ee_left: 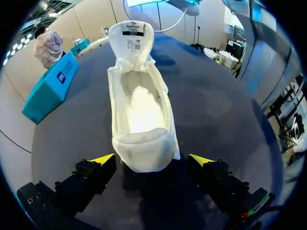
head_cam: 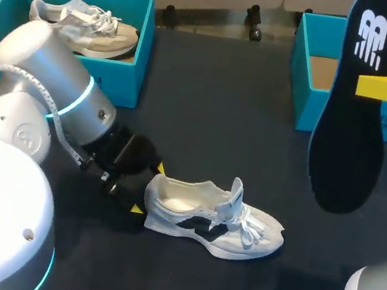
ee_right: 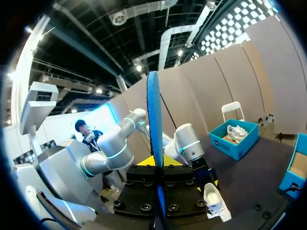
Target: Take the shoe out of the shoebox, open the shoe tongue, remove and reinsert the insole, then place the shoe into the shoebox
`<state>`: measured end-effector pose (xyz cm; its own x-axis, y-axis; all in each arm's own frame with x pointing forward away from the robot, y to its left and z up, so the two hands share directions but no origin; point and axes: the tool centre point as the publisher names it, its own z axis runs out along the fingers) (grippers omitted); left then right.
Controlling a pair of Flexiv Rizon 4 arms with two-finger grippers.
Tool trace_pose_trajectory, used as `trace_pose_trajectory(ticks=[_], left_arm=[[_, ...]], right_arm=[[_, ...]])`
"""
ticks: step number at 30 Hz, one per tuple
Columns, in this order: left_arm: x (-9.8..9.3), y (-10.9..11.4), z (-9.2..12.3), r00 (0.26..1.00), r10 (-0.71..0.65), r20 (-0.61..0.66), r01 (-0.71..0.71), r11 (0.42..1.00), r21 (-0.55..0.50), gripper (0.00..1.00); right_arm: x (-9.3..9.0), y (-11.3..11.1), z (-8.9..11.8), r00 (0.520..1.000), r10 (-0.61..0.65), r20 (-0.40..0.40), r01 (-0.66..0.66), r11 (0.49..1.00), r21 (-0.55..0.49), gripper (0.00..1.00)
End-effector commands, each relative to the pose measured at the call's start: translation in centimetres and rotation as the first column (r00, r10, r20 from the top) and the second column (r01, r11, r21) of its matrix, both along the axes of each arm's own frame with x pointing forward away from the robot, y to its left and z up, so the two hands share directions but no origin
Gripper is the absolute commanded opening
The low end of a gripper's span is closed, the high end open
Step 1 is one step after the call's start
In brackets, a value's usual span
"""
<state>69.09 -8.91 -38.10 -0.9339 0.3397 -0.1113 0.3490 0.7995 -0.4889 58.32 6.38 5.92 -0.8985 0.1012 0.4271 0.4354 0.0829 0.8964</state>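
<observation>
Right gripper (head_cam: 376, 86) is clamped on the insole (head_cam: 349, 140), held upright, well above the toe end of the shoe (head_cam: 204, 217). Left gripper (ee_left: 152, 160) is spread open, flanking the shoe's heel on the table (head_cam: 241, 123). Removal is judged done; next, the insole must be lowered back into the shoe.

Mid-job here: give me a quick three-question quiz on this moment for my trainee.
1. True or false: the insole lies inside the shoe on the table.
2. The left claw straddles the shoe's: A toe, B heel, C laces.
3. What lies in the far-left box?
Key: 1 false, the right claw holds it up in the air; 2 B; 3 another shoe.
</observation>
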Motion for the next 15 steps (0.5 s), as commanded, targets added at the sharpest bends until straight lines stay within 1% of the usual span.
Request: trace_pose_trajectory(ticks=[1,5,8,13,15], left_arm=[[0.3,-0.4,0.4,0.998,0.029,0.06,-0.042,0.973,0.227,1.0],[0.3,-0.4,0.6,0.994,0.06,0.092,-0.084,0.953,0.291,1.0],[0.5,-0.2,1.1,0.988,0.083,0.127,-0.12,0.941,0.315,1.0],[0.9,0.3,2.5,0.984,0.12,0.135,-0.159,0.93,0.331,1.0],[1.1,0.3,3.1,0.985,0.138,0.108,-0.167,0.925,0.341,1.0]], right_arm=[[0.4,0.2,0.1,1.0,0.006,-0.002,-0.006,1.0,-0.004,0.0],[0.4,0.2,0.1,1.0,0.006,-0.002,-0.006,1.0,-0.004,0.0],[0.4,0.2,0.1,1.0,0.006,-0.002,-0.006,1.0,-0.004,0.0],[0.4,0.2,0.1,1.0,0.006,-0.002,-0.006,1.0,-0.004,0.0],[0.4,0.2,0.1,1.0,0.006,-0.002,-0.006,1.0,-0.004,0.0]])
